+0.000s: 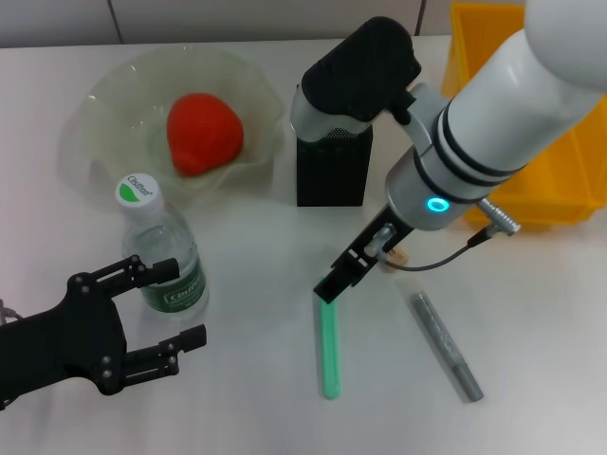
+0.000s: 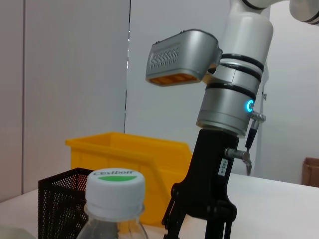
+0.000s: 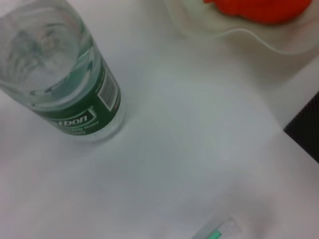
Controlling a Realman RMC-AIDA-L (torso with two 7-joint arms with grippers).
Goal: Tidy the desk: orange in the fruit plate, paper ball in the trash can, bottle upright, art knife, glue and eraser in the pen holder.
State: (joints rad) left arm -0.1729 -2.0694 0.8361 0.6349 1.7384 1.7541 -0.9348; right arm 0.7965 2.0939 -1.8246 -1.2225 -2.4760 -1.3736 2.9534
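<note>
Spreading across nearly the whole head view, a plain white desk (image 1: 247, 398) carries everything, and the left wrist view shows pale grey wall panels (image 2: 75, 64) behind it.

At upper left of the head view the fruit plate (image 1: 104, 95) holds the orange (image 1: 203, 133). Just below it the bottle (image 1: 163, 251) stands upright, cap toward the camera. The pen holder (image 1: 330, 175) sits upper centre, partly hidden by the right arm, and the trash can (image 1: 550, 185) fills the upper right corner, also partly covered.

The right gripper (image 1: 343, 275) hangs at centre frame, its tip just above the top end of a green stick (image 1: 329, 349) that lies on the desk; its jaws stand open. A small tan thing, perhaps the eraser (image 1: 396, 256), shows just beside the gripper's base. A grey pen-like tool (image 1: 446, 344) lies to the right of the green stick, apart from it.

The left gripper (image 1: 173, 308) sits at lower left, fingers spread wide and holding nothing, just beside the bottle.
</note>
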